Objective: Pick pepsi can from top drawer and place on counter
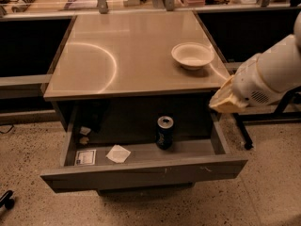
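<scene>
judging by how things lie, the task is barely begun. the can (164, 132) stands upright inside the open drawer (141, 172), a little right of the middle and toward the front of the grey floor. it is not lifted, and no can is on the table (117, 55) above.

the claw (225, 101) hangs at the right of the scene, just beside the table's front right corner and above the drawer's right wall, well apart from the can. whether the claw is open or closed i cannot tell. it has no hold of the can, which sits alone in the drawer.

what is left, as i read it, is nearly the whole job: bring the claw down into the drawer, close on the can, lift it clear of the table's front edge, and set it on the table top.

as for containers, the drawer stands pulled out. besides the can it holds a white scrap (118, 153) of paper lying flat to the can's left and a small card (85, 157) in the front left corner. some bits (84, 134) by the left wall are too small to name. the bowl (192, 55) sits on the table toward its right side and looks empty. the table's left half looks a fair spot for the can.
</scene>
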### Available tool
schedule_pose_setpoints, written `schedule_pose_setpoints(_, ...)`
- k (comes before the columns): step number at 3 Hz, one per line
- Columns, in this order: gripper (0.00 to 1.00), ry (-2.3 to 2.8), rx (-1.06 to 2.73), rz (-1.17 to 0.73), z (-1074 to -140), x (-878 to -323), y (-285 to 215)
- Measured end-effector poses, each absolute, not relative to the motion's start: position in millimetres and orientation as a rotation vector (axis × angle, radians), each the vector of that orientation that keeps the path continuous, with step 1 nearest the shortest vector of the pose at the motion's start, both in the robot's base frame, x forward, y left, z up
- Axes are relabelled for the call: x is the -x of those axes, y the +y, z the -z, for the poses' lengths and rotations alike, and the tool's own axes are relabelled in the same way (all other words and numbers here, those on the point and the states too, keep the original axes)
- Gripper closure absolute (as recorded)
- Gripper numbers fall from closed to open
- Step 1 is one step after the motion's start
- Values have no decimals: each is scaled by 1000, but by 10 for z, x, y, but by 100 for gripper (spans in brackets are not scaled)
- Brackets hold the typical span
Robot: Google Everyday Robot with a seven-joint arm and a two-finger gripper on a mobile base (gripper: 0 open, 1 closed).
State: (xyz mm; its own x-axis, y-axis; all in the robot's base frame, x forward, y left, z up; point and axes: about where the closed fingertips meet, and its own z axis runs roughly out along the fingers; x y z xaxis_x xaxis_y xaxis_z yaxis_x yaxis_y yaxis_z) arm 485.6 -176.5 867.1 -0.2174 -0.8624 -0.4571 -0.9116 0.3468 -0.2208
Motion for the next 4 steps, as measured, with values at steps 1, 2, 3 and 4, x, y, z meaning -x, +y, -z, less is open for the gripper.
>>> schedule_pose_setpoints(1, 100, 2117, 1512, -231, -8112, -4966, -1480)
schedule_pose_setpoints(2, 100, 2151, 1497, -355, -7478, -4953, -1155)
schedule_pose_setpoints(3, 100, 2151, 1497, -355, -7478, -4953, -1155)
schedule_pose_setpoints(4, 100, 2117, 1505, -342, -7432, -4954, -1152)
